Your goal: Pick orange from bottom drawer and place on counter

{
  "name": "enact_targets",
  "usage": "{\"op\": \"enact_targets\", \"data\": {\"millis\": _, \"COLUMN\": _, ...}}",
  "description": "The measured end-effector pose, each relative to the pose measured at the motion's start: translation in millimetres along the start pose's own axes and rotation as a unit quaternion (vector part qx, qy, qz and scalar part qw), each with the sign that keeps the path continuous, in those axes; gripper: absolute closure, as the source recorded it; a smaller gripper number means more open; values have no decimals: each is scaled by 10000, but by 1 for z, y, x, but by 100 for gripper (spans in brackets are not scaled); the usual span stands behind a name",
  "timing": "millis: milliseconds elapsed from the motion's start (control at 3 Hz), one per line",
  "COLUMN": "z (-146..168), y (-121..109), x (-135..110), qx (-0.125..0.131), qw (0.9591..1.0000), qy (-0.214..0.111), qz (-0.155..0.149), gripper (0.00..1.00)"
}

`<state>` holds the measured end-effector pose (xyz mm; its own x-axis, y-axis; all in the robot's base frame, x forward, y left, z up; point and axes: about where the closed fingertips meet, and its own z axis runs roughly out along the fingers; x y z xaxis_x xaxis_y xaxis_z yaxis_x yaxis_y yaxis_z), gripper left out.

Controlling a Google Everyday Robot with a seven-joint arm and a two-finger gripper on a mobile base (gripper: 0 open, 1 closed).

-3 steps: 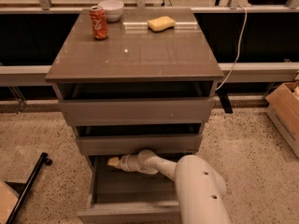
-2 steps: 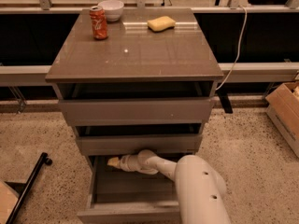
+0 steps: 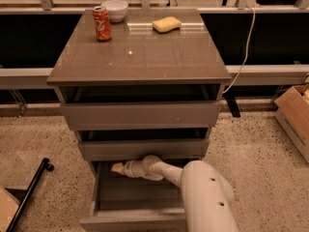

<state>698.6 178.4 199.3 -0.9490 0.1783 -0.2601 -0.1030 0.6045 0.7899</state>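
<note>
Orange: can't locate it, nothing visible of it. Bottom drawer (image 3: 130, 193) is pulled open. Gripper (image 3: 117, 167) is inside it at back left, just under the middle drawer (image 3: 145, 150) front; open or closed, can't tell. Worktop (image 3: 159, 57): soda can (image 3: 102, 23) and bowl (image 3: 115, 9) at back-left corner, sponge (image 3: 166, 24) near back edge.

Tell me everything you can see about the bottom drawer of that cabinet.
The bottom drawer is the lowest of three, grey-brown with a plain flat front. It is pulled well out toward the camera, level, its shallow box open on top. The part of its floor that shows is bare. The robot's white arm reaches in from the right, and the gripper sits at the drawer's back, just under the middle drawer's front.
</note>
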Motion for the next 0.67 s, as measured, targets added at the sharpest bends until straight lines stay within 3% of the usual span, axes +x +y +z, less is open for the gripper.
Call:
{"op": "enact_targets", "data": {"millis": 333, "z": 0, "y": 0, "x": 0, "qx": 0, "qw": 10000, "qy": 0, "qz": 0, "gripper": 83}}
{"op": "enact_targets", "data": {"millis": 667, "z": 0, "y": 0, "x": 0, "qx": 0, "qw": 10000, "qy": 0, "qz": 0, "gripper": 60}}
